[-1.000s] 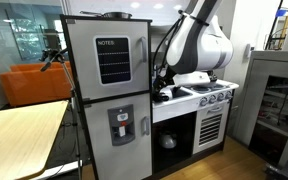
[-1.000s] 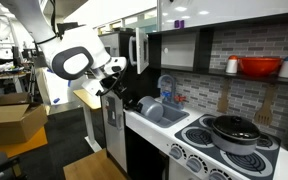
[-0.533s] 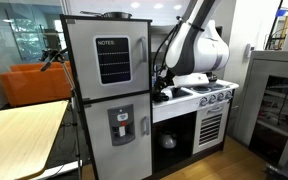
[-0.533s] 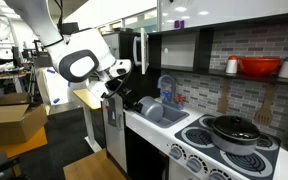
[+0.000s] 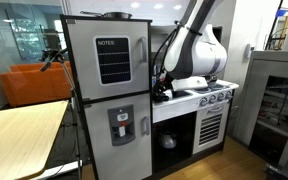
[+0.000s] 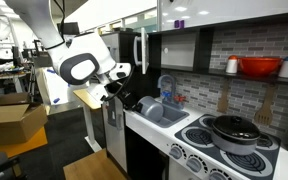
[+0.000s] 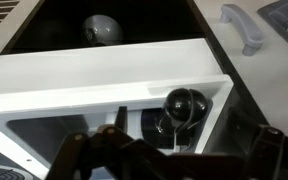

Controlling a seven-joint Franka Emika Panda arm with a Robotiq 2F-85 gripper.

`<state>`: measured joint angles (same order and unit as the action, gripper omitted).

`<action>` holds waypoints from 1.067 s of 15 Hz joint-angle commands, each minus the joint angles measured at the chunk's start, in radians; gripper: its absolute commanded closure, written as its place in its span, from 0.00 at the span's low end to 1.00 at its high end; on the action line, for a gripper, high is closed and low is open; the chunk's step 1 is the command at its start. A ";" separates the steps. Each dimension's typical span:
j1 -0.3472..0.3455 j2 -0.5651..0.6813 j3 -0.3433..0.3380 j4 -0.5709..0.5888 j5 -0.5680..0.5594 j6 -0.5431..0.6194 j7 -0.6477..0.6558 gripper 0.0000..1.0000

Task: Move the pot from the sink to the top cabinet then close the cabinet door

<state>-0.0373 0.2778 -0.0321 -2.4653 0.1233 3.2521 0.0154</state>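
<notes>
In the wrist view a dark pot with a round black lid knob (image 7: 179, 103) sits inside the white-rimmed sink (image 7: 104, 68). My gripper (image 7: 174, 152) hangs just above it, its fingers spread wide on either side, open and empty. In both exterior views the gripper (image 6: 119, 92) (image 5: 162, 92) is at the sink's (image 6: 170, 113) near end by the counter edge. The sink pot is visible in the second exterior view. The upper cabinet space (image 6: 189, 45) above the counter is open.
A second black lidded pot (image 6: 234, 130) stands on the stove. A red bowl (image 6: 260, 67) and a small jar (image 6: 232, 66) sit on the upper shelf. A faucet (image 6: 165, 84) stands behind the sink. The toy fridge (image 5: 106, 90) is beside the arm. A grey object (image 7: 102, 28) lies in the lower cabinet.
The arm has shifted slightly toward the sink; the gripper stays open above the pot.
</notes>
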 commanded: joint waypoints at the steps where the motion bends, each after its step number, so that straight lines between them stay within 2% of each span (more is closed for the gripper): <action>1: -0.051 0.023 0.049 0.020 -0.005 -0.019 -0.007 0.00; 4: -0.069 0.033 0.065 0.022 -0.006 -0.019 -0.008 0.00; 5: -0.072 0.033 0.067 0.023 -0.005 -0.018 -0.007 0.25; 6: -0.076 0.033 0.069 0.022 -0.005 -0.016 -0.008 0.26; 14: -0.085 0.033 0.074 0.020 -0.008 -0.011 -0.012 0.84; 16: -0.083 0.032 0.073 0.019 -0.008 -0.009 -0.012 0.86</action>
<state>-0.0948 0.3032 0.0213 -2.4583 0.1232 3.2515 0.0144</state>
